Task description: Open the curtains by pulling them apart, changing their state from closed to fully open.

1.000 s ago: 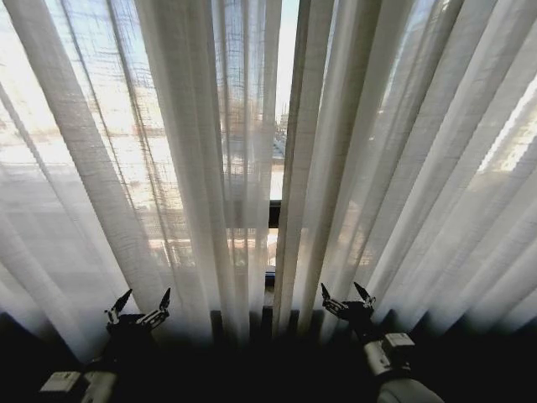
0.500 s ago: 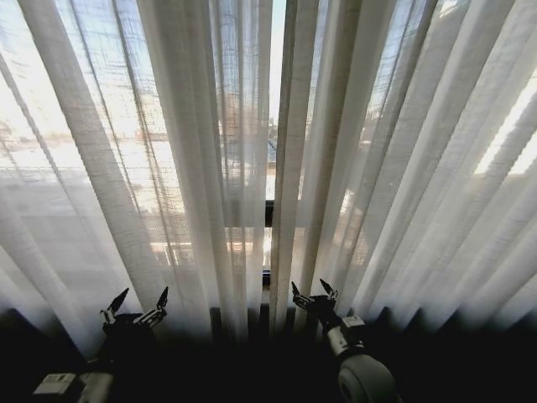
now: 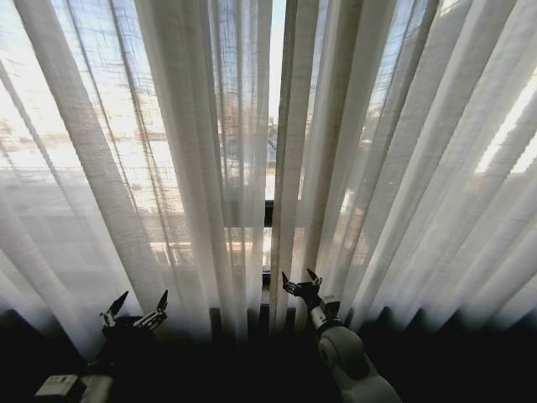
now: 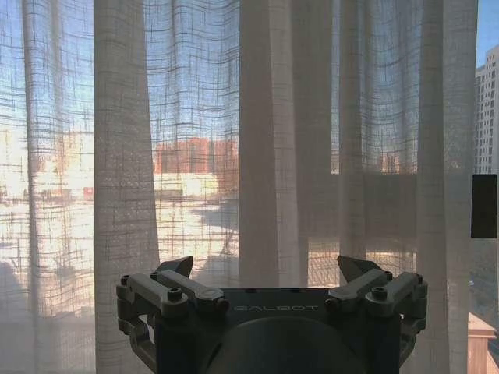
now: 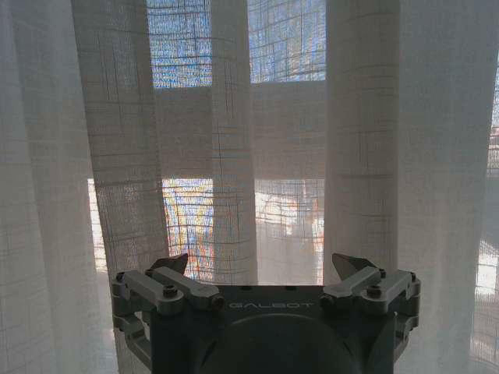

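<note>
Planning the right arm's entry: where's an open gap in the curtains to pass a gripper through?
One free slot: the narrow slit between the two sheer white pleated curtain panels, at centre. The open right gripper sits at its foot, by the right panel's edge. Elsewhere pleats hang dense. The open left gripper faces solid fabric.

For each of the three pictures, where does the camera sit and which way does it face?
Head view: from the robot's head, looking forward and down at the curtains; the left gripper and right gripper show low, both with fingers open.
Left wrist view: on the left arm, facing the curtains close up, with the left gripper at the base.
Right wrist view: on the right arm, facing the curtains, over the right gripper.
All views share the sheer curtains.
</note>
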You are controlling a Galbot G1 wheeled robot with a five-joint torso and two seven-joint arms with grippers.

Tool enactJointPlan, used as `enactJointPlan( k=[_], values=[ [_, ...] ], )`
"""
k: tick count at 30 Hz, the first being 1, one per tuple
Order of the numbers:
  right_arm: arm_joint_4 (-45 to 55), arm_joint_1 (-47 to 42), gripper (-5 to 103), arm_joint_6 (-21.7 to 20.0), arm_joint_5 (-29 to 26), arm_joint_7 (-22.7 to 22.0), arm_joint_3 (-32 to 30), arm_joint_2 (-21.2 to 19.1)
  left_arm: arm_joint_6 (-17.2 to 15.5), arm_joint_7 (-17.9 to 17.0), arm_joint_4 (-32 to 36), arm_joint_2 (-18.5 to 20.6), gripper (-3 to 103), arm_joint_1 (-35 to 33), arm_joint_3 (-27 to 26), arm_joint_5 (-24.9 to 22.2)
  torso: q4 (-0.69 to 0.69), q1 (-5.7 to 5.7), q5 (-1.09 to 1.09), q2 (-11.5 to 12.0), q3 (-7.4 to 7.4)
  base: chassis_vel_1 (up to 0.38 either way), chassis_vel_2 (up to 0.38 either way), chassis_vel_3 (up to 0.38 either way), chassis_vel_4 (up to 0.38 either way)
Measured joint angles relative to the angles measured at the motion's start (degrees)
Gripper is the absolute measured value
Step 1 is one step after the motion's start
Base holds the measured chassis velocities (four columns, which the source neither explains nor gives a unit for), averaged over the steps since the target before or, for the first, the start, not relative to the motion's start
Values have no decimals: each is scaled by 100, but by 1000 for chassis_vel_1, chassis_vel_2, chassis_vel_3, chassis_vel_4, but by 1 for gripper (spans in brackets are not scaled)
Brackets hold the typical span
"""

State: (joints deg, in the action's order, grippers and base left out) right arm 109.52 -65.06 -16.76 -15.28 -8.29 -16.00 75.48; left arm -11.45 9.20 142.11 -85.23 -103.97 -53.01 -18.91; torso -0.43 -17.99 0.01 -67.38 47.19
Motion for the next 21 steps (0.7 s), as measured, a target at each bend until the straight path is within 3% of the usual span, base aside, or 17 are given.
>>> enactJointPlan(
  k=[8,21],
  values=[
    [-588,679,100,1,-133,-19,20,49,-15,-4,57,-29,100,-28,-9,8,-1,0,0,1,0,0,0,0,0],
    [-692,910,100,11,-161,-27,353,181,-17,-5,113,-82,100,-34,-1,36,-1,0,0,0,0,0,0,0,0]
  ],
)
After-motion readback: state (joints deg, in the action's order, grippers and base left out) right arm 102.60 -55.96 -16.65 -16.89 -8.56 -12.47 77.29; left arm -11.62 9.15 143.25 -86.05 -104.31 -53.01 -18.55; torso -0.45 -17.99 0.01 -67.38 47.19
